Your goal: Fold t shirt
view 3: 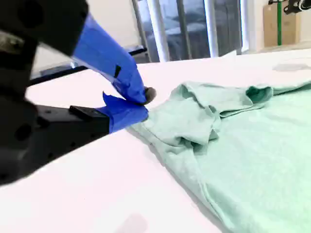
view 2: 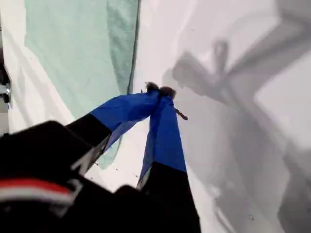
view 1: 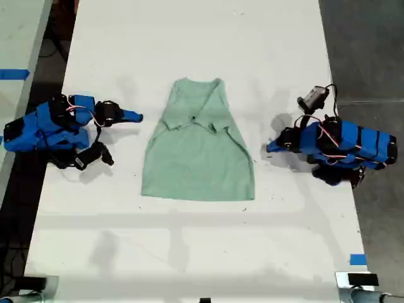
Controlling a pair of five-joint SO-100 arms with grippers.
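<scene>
The t shirt lies flat near the middle of the white bench. In the exterior view its long axis runs from 12 o'clock to 6 o'clock, with the neck opening at the 12 end and the straight hem at the 6 end. Both sleeves appear already turned in over the chest, so the body narrows toward the neck.

My second gripper sits at about 9 o'clock from the shirt in the exterior view and points toward it. Its tool looks pressed together on nothing, and it is just off the cloth edge beside the bunched sleeve.

My first gripper sits at about 3 o'clock from the shirt in the exterior view. Its tool is also pressed together and empty, close to the shirt's side edge but not touching it.

I judge the next fold to be hem up toward the neck. That depends on each tool lying off one long side, level with the upper to middle body, while the hem corners sit further toward 6 o'clock. Both arms are about equally near, with the second slightly nearer the neck end. Each tool would have to spread before it could take a corner.
</scene>
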